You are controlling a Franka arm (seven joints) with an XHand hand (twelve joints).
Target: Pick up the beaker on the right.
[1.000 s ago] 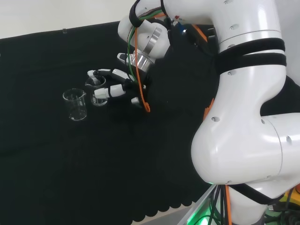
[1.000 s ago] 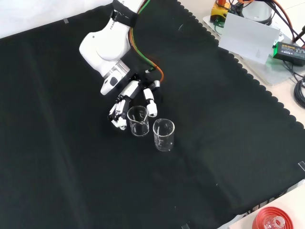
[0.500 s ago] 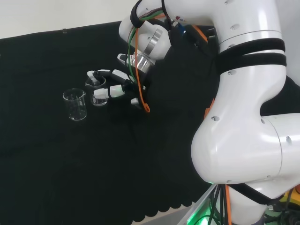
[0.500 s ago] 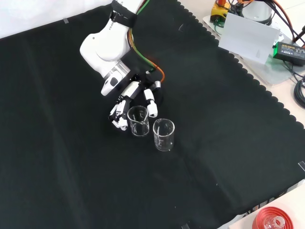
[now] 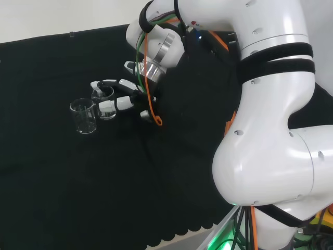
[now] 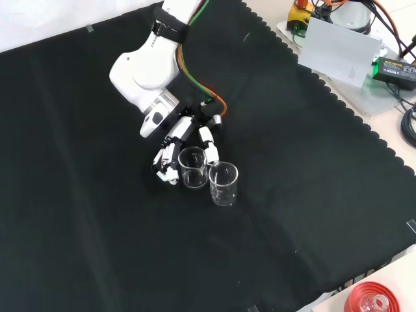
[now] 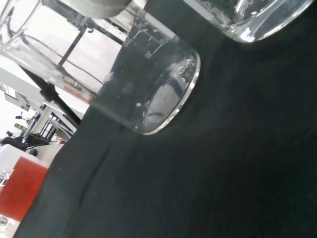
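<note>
Since a second ago my hand [image 6: 177, 151] has slid toward the beaker [image 6: 192, 167]; fingers half-curled around it, upright, second beaker [image 6: 223, 184] just beyond.

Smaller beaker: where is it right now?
In the front view the smaller beaker stands between the hand's fingers, just left of the taller beaker, near the middle of the black cloth.

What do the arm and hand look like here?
Glossy white arm with rounded links and black bands on the upper link. A silver metal collar sits at the wrist. Orange and green cables run along it. The hand has black and white segmented fingers.
</note>
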